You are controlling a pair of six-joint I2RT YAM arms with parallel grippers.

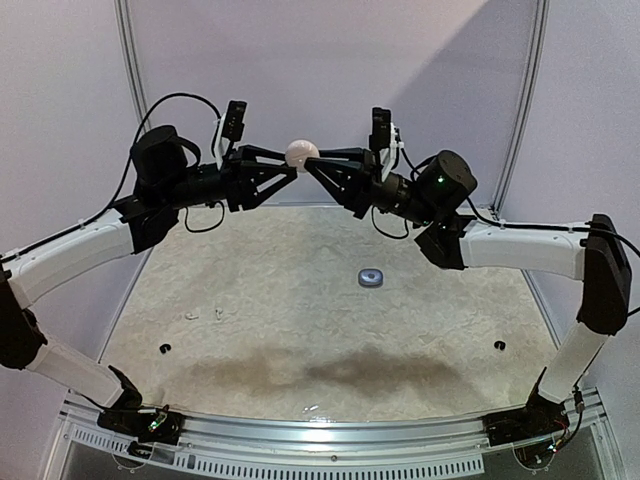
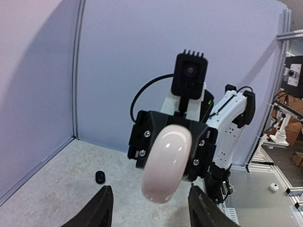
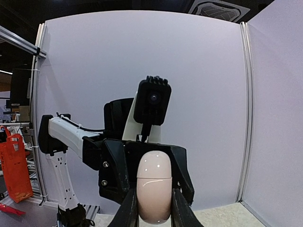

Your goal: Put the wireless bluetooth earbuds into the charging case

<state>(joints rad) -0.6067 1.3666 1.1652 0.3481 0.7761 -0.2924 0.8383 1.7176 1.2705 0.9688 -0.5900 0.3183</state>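
Your right jaws are clamped on the case point(image 3: 154, 187), high over the worktop point(image 1: 300, 300); your left jaws stand apart around its other end.

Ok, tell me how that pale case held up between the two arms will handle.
The pale case looks glossy and rounded, so it is probably slippery; the right gripper pinches only one end. Egg-shaped, it would likely roll if laid on the table. It seems rigid, with a seam across its middle, so it should not flex.
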